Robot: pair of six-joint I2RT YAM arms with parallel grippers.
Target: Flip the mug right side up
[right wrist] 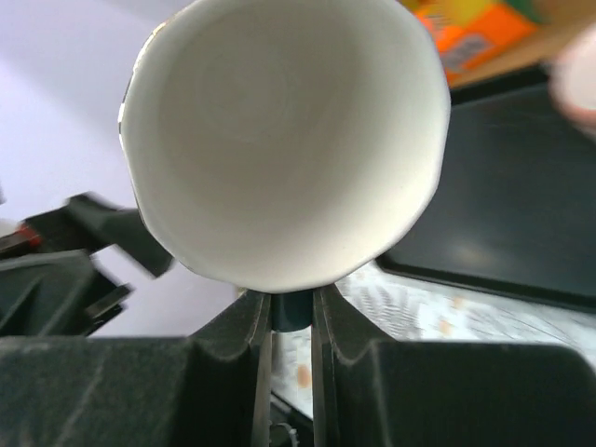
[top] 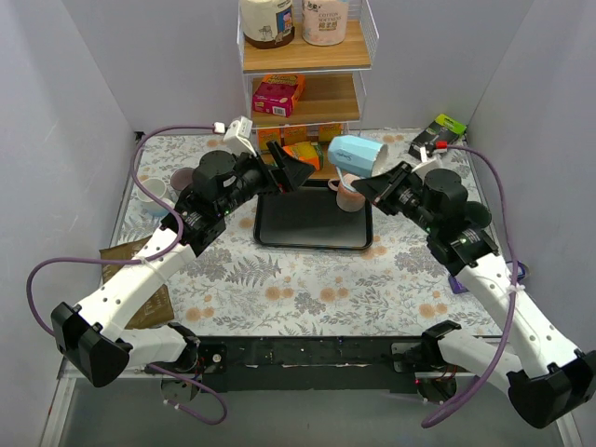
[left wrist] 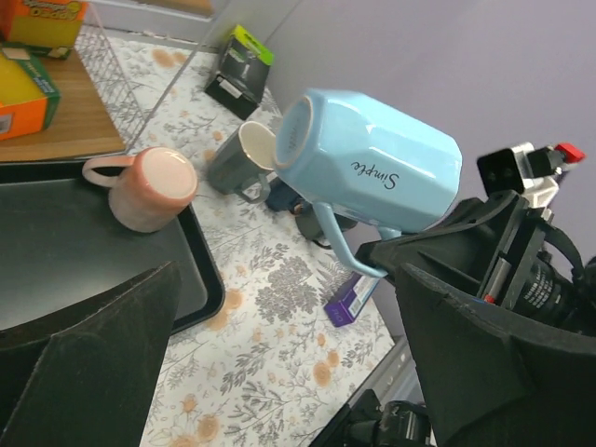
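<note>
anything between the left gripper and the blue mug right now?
Nothing: the top view shows open air between the open left gripper and the blue mug, which the right gripper holds by its handle. Pink mug sits lower, on the tray.

Plain pale-lavender walls (top: 65,102) close in on three sides of a table (top: 279,293) spread with a cloth (top: 372,289) printed in grey ferns and orange blossoms. Against the rear wall, a white wire rack (top: 370,37) with wooden shelves (top: 307,58) holds jars (top: 267,20) and bright cartons (top: 277,93). Soft, even light leaves only faint shadows.
</note>
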